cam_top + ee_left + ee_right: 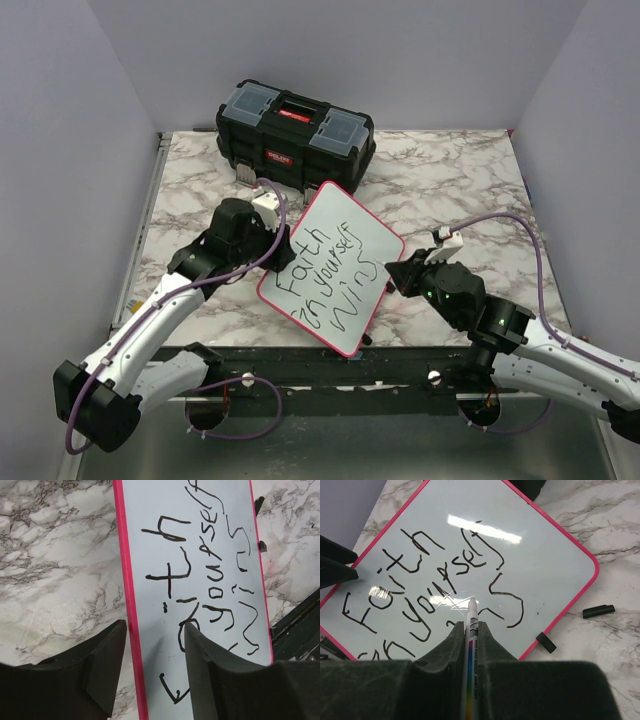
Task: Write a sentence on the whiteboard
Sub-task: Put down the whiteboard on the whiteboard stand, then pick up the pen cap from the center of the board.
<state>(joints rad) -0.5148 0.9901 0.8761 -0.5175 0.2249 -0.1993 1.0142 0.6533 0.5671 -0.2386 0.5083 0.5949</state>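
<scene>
The whiteboard (pixel 338 205) sits mid-desk, turned cornerwise, toolbox (pixel 295 130) at its 12 o'clock. The sentence (pixel 325 280) looks complete: "Faith in yourself wins", three lines. At the board's 9 o'clock the left pincer (pixel 155 627) straddles the red rim, released, jaws apart, pinching nothing; I'd say it was placed there to steady the board. From 3 o'clock the right pincer (pixel 470 626) is clenched on the marker (pixel 471 611), tip over the lettering; contact I can't tell. The cap (pixel 598 611) lies off the board.

Red-rimmed whiteboard (pixel 352 214), askew, black handwritten sentence (pixel 322 278)
</scene>
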